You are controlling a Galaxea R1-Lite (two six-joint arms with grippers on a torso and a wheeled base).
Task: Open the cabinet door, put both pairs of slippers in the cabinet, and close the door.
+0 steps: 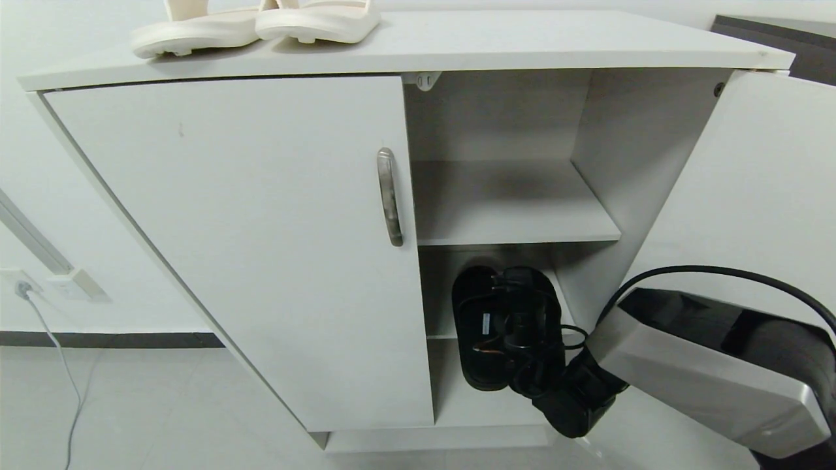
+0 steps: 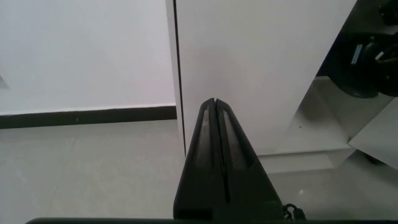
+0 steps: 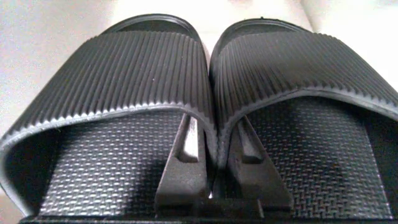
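Backdrop: white wall and glossy pale floor tiles (image 1: 130,405) frame our work.
Cabinet: boxy matte white cabinet (image 1: 496,46), right door (image 1: 751,196) open, left door (image 1: 248,248) shut.
Top: chunky, smooth cream slippers (image 1: 261,26) wait.
Lower compartment: ribbed black slippers (image 3: 143,68) sit at its mouth.
Right gripper (image 3: 214,149): fingers pinch the pair's adjoining straps.
Left gripper (image 2: 215,109): fingers pressed together, empty, low before the shut door.
Risk: we judge the pliant straps could slip, or protruding heels block the door.

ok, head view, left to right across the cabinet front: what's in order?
wall socket → closed left door → door handle → black slippers → open right door
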